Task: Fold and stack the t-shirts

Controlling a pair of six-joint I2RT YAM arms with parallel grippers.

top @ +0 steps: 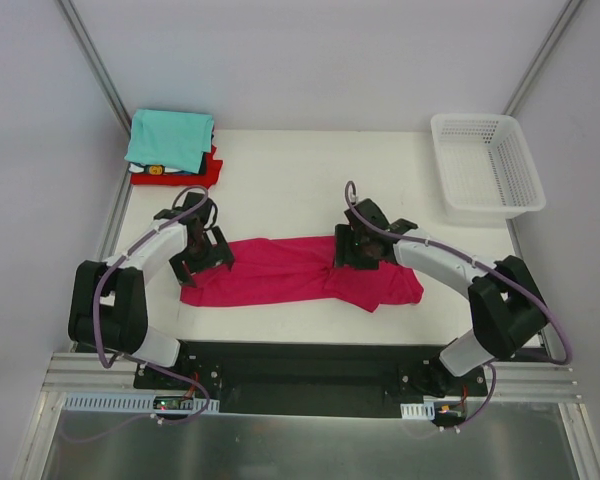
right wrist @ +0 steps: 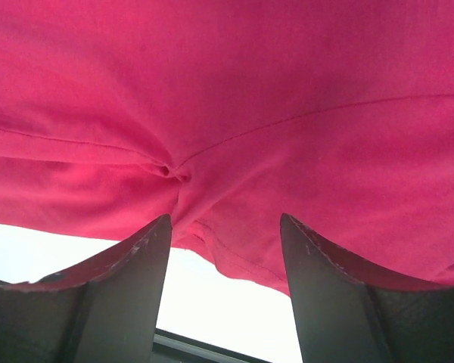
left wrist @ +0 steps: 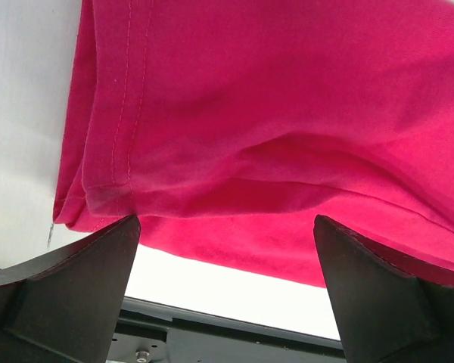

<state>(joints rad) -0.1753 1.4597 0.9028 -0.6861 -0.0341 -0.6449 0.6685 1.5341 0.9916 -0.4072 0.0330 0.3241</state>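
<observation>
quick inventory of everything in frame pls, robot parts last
magenta t-shirt: 1, magenta-pink, lying lengthwise across the table's near middle
folded t-shirts: 3 in one stack, teal on top, dark/white and red beneath, far left corner
basket: 1, white mesh, far right corner
table: 1, white
left gripper: 1, black, open, at the shirt's left end
right gripper: 1, black, open, at bunched cloth right of the shirt's middle
</observation>
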